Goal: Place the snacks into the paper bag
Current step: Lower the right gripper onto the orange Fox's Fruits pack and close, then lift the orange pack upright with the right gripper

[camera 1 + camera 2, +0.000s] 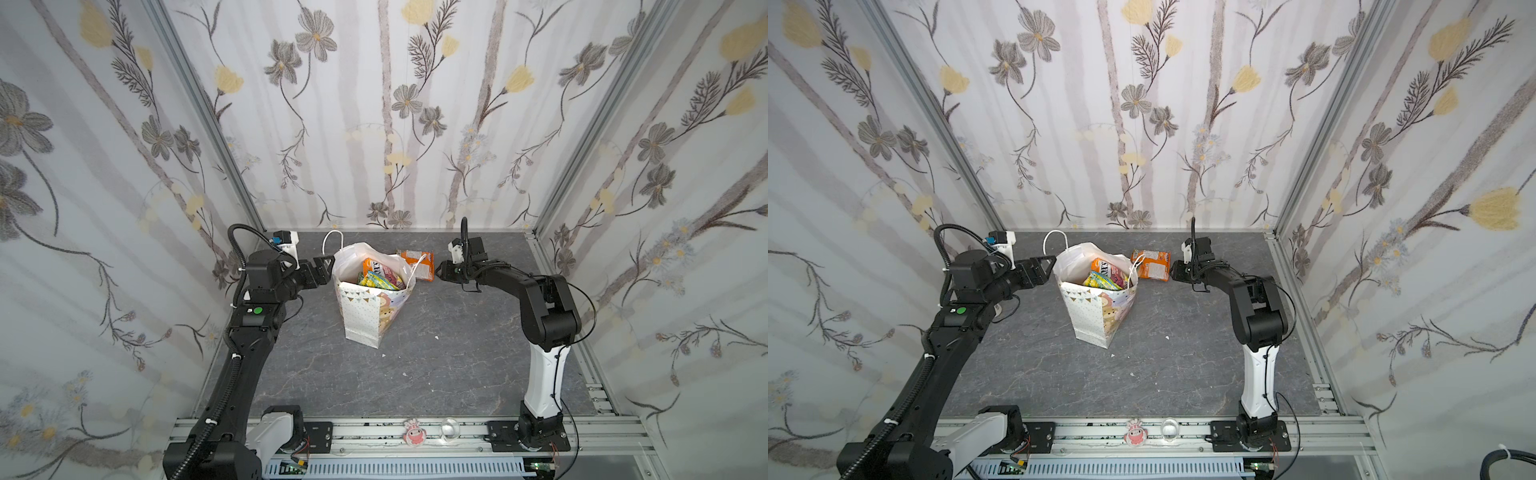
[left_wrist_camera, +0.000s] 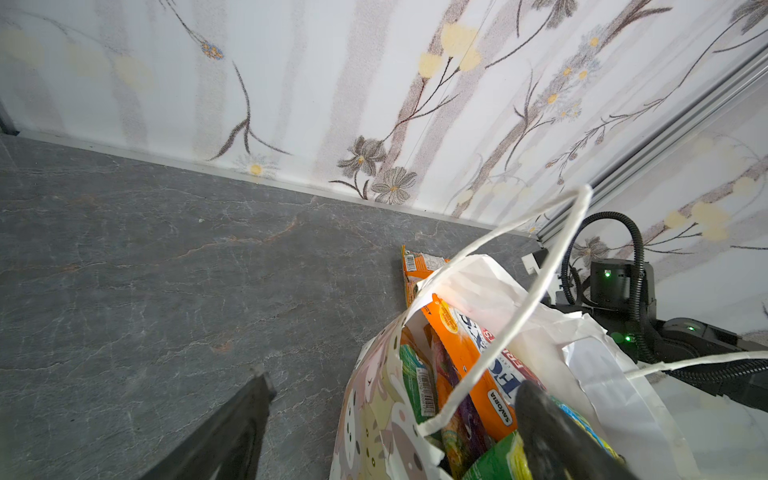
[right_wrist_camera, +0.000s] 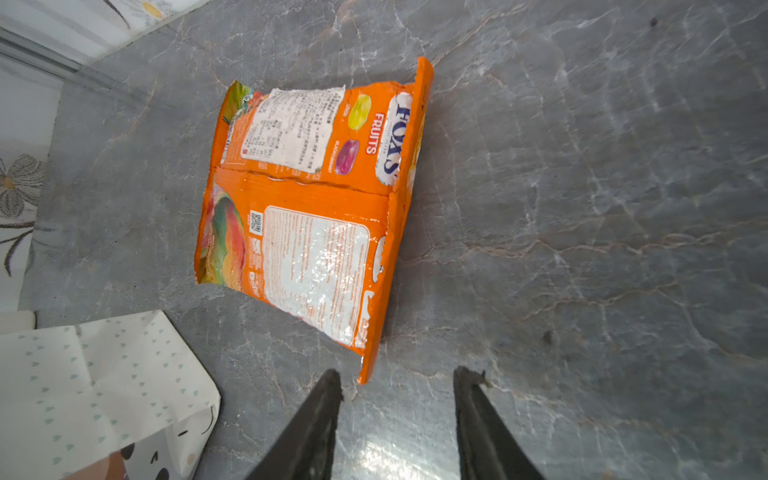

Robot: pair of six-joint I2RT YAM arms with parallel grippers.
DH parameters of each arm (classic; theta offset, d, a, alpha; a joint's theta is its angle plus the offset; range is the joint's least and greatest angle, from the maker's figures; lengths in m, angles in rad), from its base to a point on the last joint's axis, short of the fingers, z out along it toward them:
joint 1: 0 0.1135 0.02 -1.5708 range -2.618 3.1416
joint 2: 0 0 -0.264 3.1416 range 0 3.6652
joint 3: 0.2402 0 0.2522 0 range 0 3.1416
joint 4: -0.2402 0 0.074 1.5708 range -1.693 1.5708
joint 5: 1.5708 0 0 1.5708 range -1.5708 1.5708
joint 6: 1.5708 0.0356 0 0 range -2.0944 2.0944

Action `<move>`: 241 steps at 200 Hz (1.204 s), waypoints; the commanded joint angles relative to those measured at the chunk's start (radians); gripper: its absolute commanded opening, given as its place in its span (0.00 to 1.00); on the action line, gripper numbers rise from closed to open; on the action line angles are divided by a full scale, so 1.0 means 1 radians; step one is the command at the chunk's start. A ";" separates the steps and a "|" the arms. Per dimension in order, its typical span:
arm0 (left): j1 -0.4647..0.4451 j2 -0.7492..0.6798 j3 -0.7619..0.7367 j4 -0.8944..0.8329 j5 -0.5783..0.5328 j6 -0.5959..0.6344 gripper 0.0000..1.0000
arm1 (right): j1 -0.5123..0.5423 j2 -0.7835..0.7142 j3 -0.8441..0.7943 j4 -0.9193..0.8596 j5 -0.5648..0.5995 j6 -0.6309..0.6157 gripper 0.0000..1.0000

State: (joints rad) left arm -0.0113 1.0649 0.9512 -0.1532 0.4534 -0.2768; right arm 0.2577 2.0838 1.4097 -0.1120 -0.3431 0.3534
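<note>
Currently my left gripper (image 1: 323, 266) stands level with the mouth of the paper bag (image 1: 365, 309), just beside its left rim. Its jaws are spread wide and hold nothing. In the left wrist view, one finger (image 2: 245, 415) lies outside the bag's printed wall. The other hangs over the packets inside. Whether either finger touches the paper I cannot tell from that angle.

The paper bag stands upright on the table (image 1: 436, 374) between my two arms, with its mouth open and its printed front facing the camera head. One cord handle (image 1: 332, 241) rises above the far left rim. The second drapes over the right rim.

Several bagged packets (image 1: 380, 280) show through the mouth. An orange one marked FOX'S stands at the back, with yellow, green and pink ones in front of it.

One orange packet (image 3: 307, 208) lies flat on the table, behind the bag and to its right. It sits near the bag but apart from it. Its label side faces up and reads FOX'S FRUITS.

My right gripper (image 3: 397, 372) is low over the table at the edge of that orange packet. Its jaws stand parted with bare table between them. The packet's nearest corner sits just ahead of the gap, closer to one finger than to the other.
</note>
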 commanded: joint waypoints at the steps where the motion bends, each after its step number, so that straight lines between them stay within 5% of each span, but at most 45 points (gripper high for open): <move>1: 0.003 0.007 0.001 0.035 0.011 -0.009 0.92 | 0.004 0.030 0.029 -0.005 -0.030 -0.018 0.45; 121: 0.007 0.014 0.006 0.023 0.009 -0.009 0.92 | 0.008 0.162 0.153 -0.008 -0.056 -0.001 0.31; 169: 0.008 0.012 0.004 0.027 0.007 -0.009 0.92 | 0.001 0.179 0.150 0.006 -0.072 0.007 0.19; 201: 0.008 0.011 0.003 0.027 0.006 -0.005 0.92 | -0.005 0.161 0.126 0.031 -0.079 0.020 0.00; 241: 0.010 -0.008 -0.001 0.028 -0.001 -0.001 0.93 | -0.031 0.073 0.032 0.131 -0.117 0.069 0.00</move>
State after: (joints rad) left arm -0.0036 1.0676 0.9516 -0.1535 0.4561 -0.2874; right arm 0.2359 2.2131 1.4784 -0.0563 -0.4343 0.3908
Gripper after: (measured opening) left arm 0.927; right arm 0.048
